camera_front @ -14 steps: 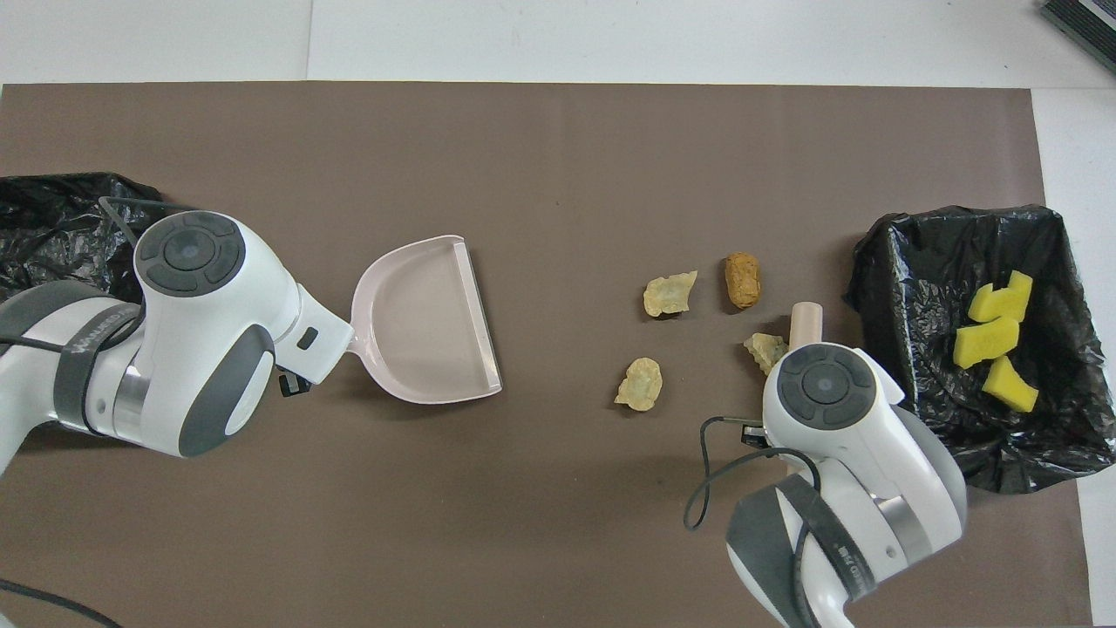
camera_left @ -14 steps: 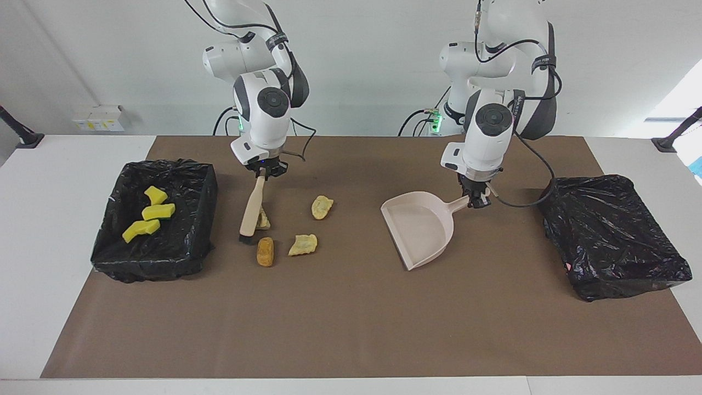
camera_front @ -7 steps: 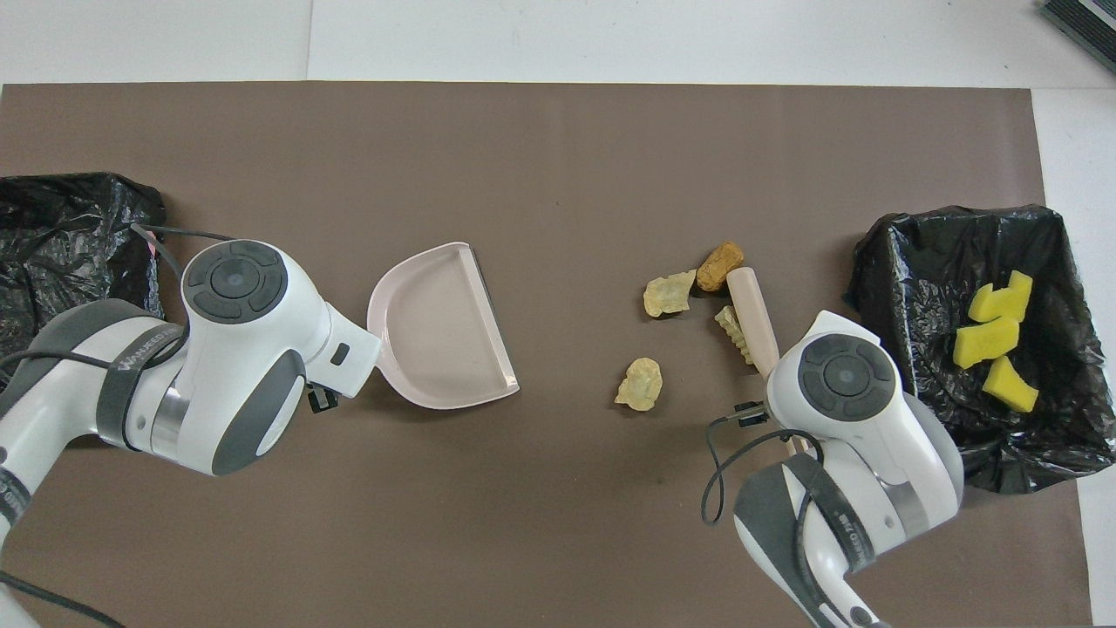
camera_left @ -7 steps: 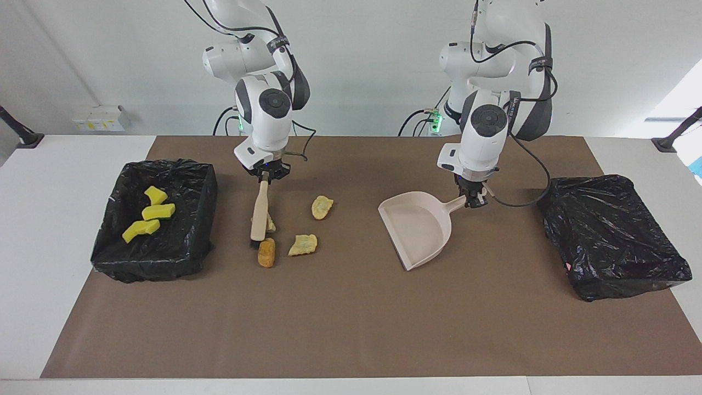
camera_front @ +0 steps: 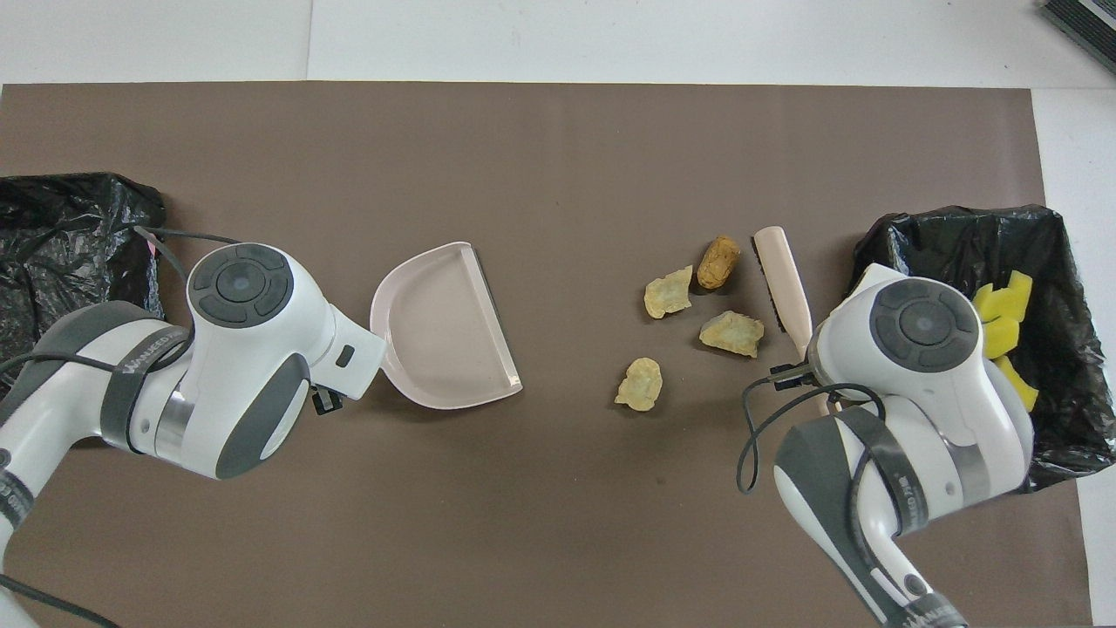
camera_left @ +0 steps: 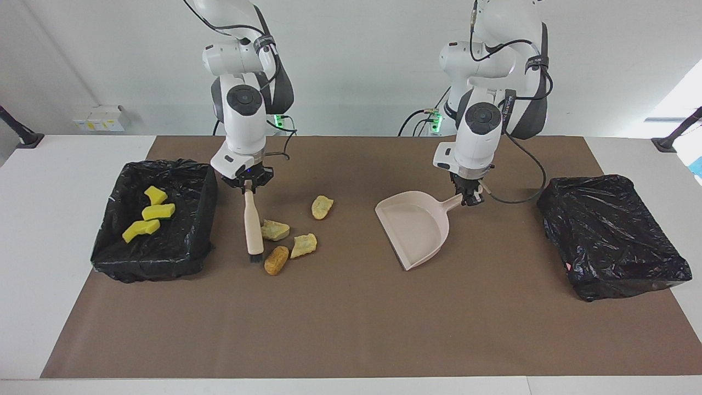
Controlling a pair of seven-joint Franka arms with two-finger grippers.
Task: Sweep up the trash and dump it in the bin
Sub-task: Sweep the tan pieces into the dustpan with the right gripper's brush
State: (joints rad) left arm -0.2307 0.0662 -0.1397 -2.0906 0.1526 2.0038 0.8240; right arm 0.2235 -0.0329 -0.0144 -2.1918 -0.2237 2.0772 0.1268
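Note:
My right gripper [camera_left: 248, 184] is shut on the handle of a cream brush [camera_left: 253, 222], which slants forward and down with its dark bristles down at the mat. Right beside the bristles lies the trash: an orange-brown lump [camera_left: 276, 260] and two tan chunks [camera_left: 274, 230] [camera_left: 304, 245]. A third tan chunk [camera_left: 321, 207] lies nearer to the robots. My left gripper [camera_left: 469, 196] is shut on the handle of a pink dustpan [camera_left: 414, 227], whose open mouth faces the scraps with a wide gap between. Yellow sponge pieces [camera_left: 148, 211] lie in the black-lined bin [camera_left: 184, 241] at the right arm's end.
A second black-lined bin [camera_left: 609, 236] stands at the left arm's end of the brown mat [camera_left: 351, 329]. In the overhead view the right arm's wrist covers part of the sponge bin [camera_front: 1064, 262]. White table shows around the mat.
The brush swept the orange lump and one tan chunk toward the dustpan, then swung back toward the sponge bin. The left arm has slid the dustpan slightly toward the scraps.

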